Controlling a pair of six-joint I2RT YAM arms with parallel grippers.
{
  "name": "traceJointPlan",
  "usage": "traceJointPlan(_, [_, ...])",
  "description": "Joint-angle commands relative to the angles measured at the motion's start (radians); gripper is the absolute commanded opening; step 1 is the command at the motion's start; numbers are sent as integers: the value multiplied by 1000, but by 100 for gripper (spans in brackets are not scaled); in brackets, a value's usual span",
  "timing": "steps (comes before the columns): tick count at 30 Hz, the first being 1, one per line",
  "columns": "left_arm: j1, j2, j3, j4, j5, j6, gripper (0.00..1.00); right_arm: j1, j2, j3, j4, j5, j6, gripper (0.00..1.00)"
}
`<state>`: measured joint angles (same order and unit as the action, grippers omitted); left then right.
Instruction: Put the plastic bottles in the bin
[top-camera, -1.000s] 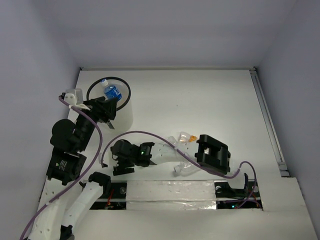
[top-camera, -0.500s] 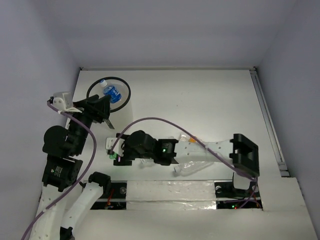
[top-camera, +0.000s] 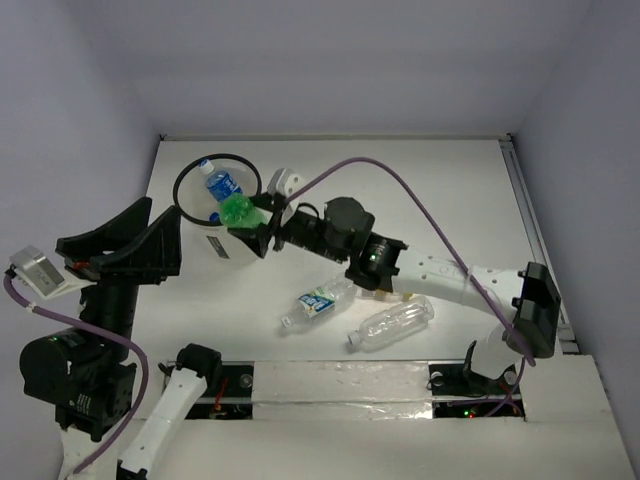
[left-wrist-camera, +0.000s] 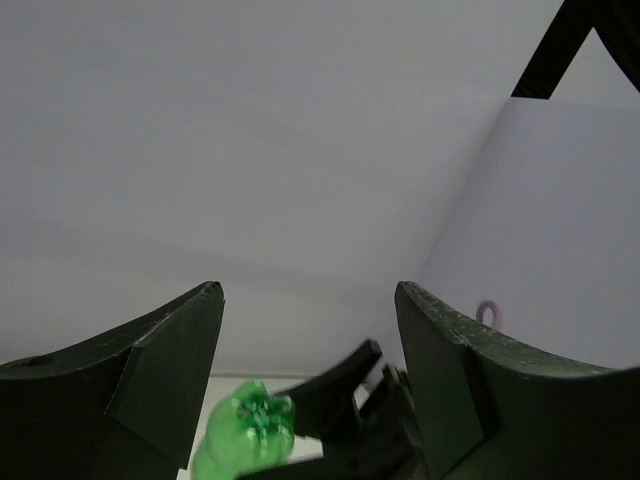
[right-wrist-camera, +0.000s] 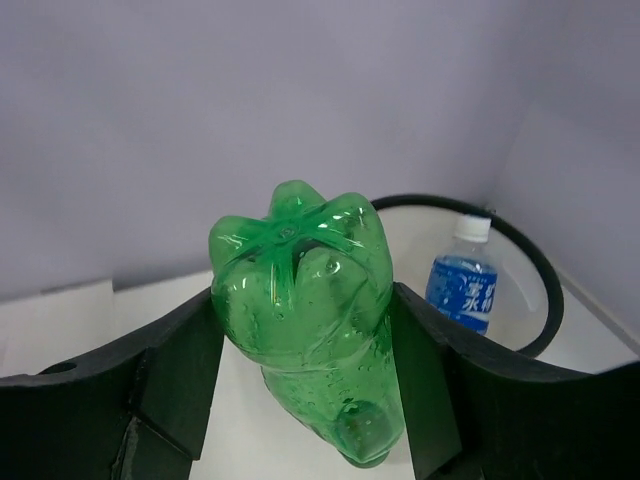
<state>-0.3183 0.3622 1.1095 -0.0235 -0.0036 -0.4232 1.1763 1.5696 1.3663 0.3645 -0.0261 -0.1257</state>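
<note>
On my wrist feed, the right gripper (right-wrist-camera: 305, 300) has its jaws snug against both sides of a green bottle (right-wrist-camera: 305, 290), bumpy base facing the lens. Behind it on the right is the bin (right-wrist-camera: 545, 300), with a blue-labelled bottle (right-wrist-camera: 462, 285), white cap up, inside the black rim.

Plain lavender-grey walls (top-camera: 350, 60) enclose a flat white tabletop (top-camera: 420, 190); a thin metal rail (top-camera: 535, 240) lines its right edge.
</note>
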Motion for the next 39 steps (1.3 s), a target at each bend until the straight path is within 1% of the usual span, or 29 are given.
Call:
traceJointPlan(1, [4, -5, 6, 25, 46, -9, 67, -56, 53, 123, 180, -104, 159, 49])
traceJointPlan(4, [4, -11, -14, -13, 54, -9, 67, -84, 134, 227, 194, -120, 213, 49])
traceJointPlan(8, [4, -20, -45, -24, 62, -8, 67, -125, 211, 309, 255, -126, 279, 49])
traceJointPlan(13, [4, -19, -68, -26, 77, -6, 67, -126, 357, 505, 176, -124, 304, 49])
traceJointPlan(14, [4, -17, -76, -24, 80, -8, 67, -126, 404, 525, 172, -126, 319, 49])
traceJointPlan(18, [4, -20, -88, -30, 80, -5, 67, -135, 501, 597, 174, -120, 360, 50])
traceJointPlan(21, [4, -23, -85, -38, 77, 4, 67, -135, 558, 660, 146, -115, 376, 60])
traceJointPlan(22, [4, -23, -83, -39, 77, 4, 67, -135, 566, 669, 136, -106, 377, 68])
traceJointPlan(26, [4, -19, -76, -44, 83, 6, 67, -144, 553, 656, 149, -84, 379, 83])
traceJointPlan(28, [4, -16, -76, -43, 94, 0, 67, -153, 541, 648, 151, -83, 379, 85])
traceJointPlan(29, [4, -11, -76, -43, 100, 0, 67, -153, 524, 640, 154, -81, 379, 87])
traceJointPlan(32, [4, -11, -77, -30, 123, -14, 66, -153, 479, 585, 175, -72, 373, 88])
traceJointPlan(33, [4, -9, -80, -15, 137, -17, 65, -153, 465, 565, 183, -66, 368, 88])
traceJointPlan(34, [4, -6, -82, -9, 166, -20, 62, -162, 445, 515, 203, -54, 368, 88])
traceJointPlan(35, [4, 3, -83, -4, 181, -28, 61, -162, 426, 483, 218, -45, 368, 87])
traceJointPlan(37, [4, 23, -83, -1, 217, -32, 56, -172, 344, 401, 267, -19, 370, 82])
traceJointPlan(38, [4, 46, -86, 2, 227, -37, 55, -194, 308, 290, 293, -9, 373, 74])
traceJointPlan(39, [4, 56, -100, 10, 240, -55, 53, -210, 224, 222, 324, -2, 402, 65])
